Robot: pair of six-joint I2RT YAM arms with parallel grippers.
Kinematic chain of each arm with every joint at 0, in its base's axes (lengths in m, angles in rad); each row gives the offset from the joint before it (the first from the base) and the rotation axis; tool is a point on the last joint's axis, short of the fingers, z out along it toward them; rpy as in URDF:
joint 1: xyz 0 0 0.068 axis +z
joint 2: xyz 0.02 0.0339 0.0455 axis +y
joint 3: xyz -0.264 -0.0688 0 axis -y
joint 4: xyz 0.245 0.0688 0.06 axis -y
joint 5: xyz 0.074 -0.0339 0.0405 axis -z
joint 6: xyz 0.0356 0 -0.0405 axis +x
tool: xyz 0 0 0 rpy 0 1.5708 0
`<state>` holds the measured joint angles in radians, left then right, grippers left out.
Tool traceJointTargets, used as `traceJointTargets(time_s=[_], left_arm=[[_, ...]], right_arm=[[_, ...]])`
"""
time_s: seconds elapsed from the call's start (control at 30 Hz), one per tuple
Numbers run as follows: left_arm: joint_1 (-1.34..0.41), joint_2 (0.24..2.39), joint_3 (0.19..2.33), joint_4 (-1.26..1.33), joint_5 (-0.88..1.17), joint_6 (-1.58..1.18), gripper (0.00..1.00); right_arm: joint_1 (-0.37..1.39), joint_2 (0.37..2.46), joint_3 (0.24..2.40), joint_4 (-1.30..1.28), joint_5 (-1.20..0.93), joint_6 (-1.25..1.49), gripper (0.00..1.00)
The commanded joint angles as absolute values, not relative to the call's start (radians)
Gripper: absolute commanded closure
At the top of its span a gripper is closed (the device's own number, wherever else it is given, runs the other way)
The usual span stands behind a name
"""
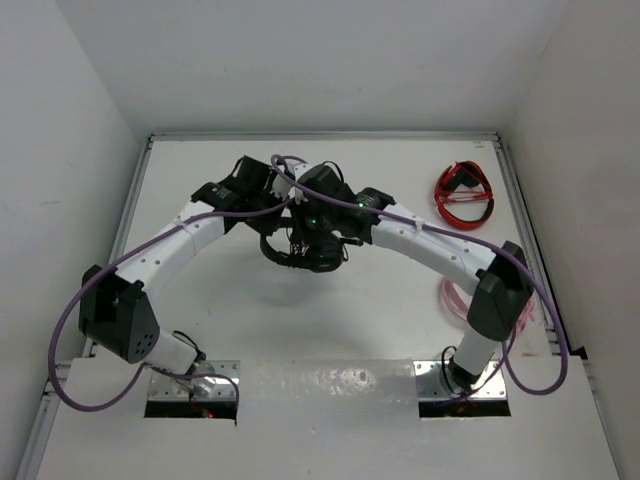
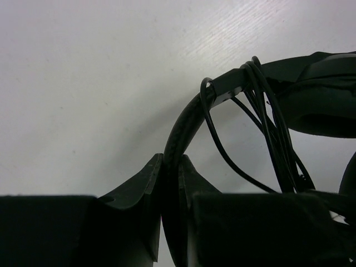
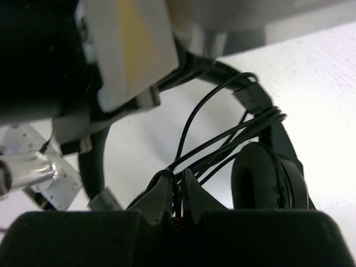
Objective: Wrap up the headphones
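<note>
Two claws, both clenched. The left claw point(image 2: 171, 162) pinches the headband point(image 2: 186, 125) of the headphones point(image 1: 300, 252) edge-on. The right claw point(image 3: 178, 179) is closed on a strand of the cable point(image 3: 253, 122) just beside the earcup point(image 3: 267, 178). The headset sits mid-desk point(image 1: 250, 330) between the wrists, towards the far side. I can't tell whether the cups rest on the surface or hang. Several cable turns are on the band near the slider, loose and uneven, with one slack loop bowing out. Handling, as I judge it: the headset is light. The band is stiff but springy and makes a good anchor, so grip it on the padded arc, not the slider or the boom mic, which look easy to snap. The cups are soft and squashy, so a poor hold. The cable is thin, limp and slick. It has no shape memory to rely on, so turns will slide off unless kept taut. Hold it close to the last turn, firmly enough not to slip but without yanking at the cup's strain relief. Plugs are not visible, so the remaining length is unknown. The red headphones point(image 1: 463, 195) and pink headphones point(image 1: 452, 298) lie well apart on the right, untouched, the pink set partly hidden by the right arm.
</note>
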<state>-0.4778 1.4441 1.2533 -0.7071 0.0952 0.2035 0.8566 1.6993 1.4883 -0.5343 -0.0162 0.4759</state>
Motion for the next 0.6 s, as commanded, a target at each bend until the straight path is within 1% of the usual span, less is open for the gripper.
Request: traceJointTargets(time_s=[0.0, 0.07, 0.1, 0.13, 0.17, 0.2, 0.27, 0.3, 0.57], left_arm=[[-0.506, 1.408, 1.316, -0.804, 0.373, 0.077, 1.0], [-0.508, 1.419, 1.345, -0.837, 0.348, 0.048, 1.0], [-0.506, 1.439, 1.356, -0.857, 0.332, 0.041, 1.0], [-0.505, 1.446, 1.365, -0.885, 0.301, 0.035, 1.0], [-0.502, 1.45, 1.367, -0.89, 0.289, 0.035, 1.0], [-0.499, 1.448, 1.362, -0.887, 0.276, 0.037, 1.0], [-0.495, 1.451, 1.351, -0.888, 0.258, 0.046, 1.0], [-0.494, 1.459, 1.35, -0.894, 0.264, 0.046, 1.0], [-0.482, 1.483, 1.339, -0.902, 0.308, 0.06, 1.0]], right_arm=[[0.775, 1.818, 1.543, -0.529, 0.227, 0.555, 0.99], [0.77, 1.827, 1.534, -0.577, 0.238, 0.561, 0.98], [0.77, 1.824, 1.52, -0.581, 0.238, 0.564, 0.96], [0.77, 1.818, 1.505, -0.581, 0.232, 0.569, 0.93], [0.77, 1.812, 1.476, -0.58, 0.232, 0.586, 0.86], [0.769, 1.801, 1.467, -0.581, 0.235, 0.598, 0.69], [0.767, 1.798, 1.456, -0.587, 0.241, 0.612, 0.63], [0.764, 1.799, 1.457, -0.595, 0.245, 0.612, 0.56], [0.723, 1.816, 1.583, -0.729, 0.301, 0.542, 0.48]])
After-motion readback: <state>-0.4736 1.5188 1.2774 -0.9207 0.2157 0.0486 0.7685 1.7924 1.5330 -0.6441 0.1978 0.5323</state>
